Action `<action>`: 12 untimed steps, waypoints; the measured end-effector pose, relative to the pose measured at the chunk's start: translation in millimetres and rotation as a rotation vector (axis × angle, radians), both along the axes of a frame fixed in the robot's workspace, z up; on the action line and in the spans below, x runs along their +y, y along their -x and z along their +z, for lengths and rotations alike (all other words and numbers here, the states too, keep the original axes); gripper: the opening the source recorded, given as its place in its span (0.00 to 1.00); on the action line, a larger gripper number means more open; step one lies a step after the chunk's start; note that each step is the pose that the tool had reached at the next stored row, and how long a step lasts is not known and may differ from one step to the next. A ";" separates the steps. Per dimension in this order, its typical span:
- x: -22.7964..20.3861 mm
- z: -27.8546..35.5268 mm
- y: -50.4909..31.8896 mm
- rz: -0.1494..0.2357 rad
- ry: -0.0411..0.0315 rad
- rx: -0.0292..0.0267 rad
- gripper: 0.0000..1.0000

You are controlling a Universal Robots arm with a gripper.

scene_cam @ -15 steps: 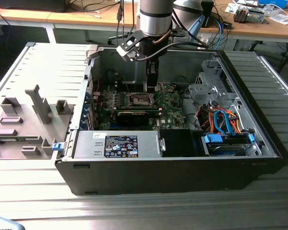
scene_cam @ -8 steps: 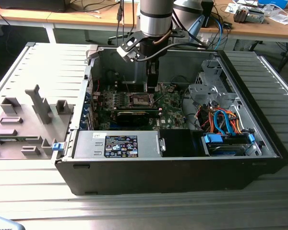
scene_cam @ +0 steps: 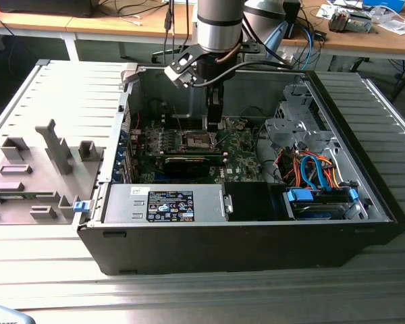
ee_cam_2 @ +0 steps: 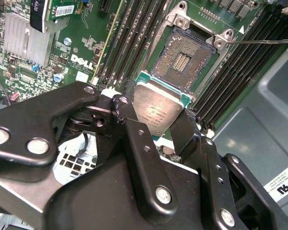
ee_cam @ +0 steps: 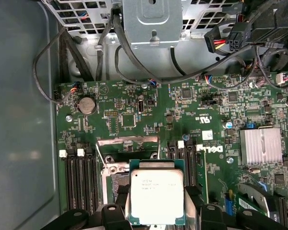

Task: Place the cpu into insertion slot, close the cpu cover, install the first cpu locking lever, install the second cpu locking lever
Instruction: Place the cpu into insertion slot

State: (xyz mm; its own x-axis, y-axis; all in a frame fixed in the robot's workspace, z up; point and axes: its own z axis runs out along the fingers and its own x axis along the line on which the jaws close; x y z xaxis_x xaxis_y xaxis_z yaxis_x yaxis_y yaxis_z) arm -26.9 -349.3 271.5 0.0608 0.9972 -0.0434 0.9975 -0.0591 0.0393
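- Clamped the cpu (ee_cam_2: 159, 109) edgewise in the gripper (ee_cam_2: 155, 120), close above the open insertion slot (ee_cam_2: 182, 52), not yet seated.
- Judged light, stiff, delicate underneath; best gripped by opposite edges only.

My claw (ee_cam: 157, 207) pinches the cpu (ee_cam: 157, 191) by two opposite edges, silver face showing, partly hiding the insertion slot (ee_cam: 115, 181) on the green board (ee_cam: 134, 108).

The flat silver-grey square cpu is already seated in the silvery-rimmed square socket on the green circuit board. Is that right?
No. The flat silver-grey square cpu is not seated: the gripper holds it clear of the silvery-rimmed square insertion slot, whose pin field lies bare in the second wrist view.
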 end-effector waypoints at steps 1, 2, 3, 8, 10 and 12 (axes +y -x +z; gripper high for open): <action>0.0 -0.1 0.0 0.000 0.0000 0.0000 0.54; 0.0 -0.3 0.0 0.000 0.0000 0.0000 0.54; 0.0 -0.4 -0.1 0.000 0.0000 0.0000 0.54; 0.0 -1.1 -0.1 0.000 0.0023 -0.0001 0.54; 0.0 -1.1 -0.1 0.000 0.0042 0.0000 0.54; 0.0 -1.1 -0.1 0.000 0.0061 0.0000 0.54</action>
State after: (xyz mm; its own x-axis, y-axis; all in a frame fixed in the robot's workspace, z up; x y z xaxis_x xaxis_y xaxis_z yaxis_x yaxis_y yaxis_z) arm -26.8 -349.3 270.4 0.0607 0.9969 -0.0495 0.9975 -0.0588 0.0397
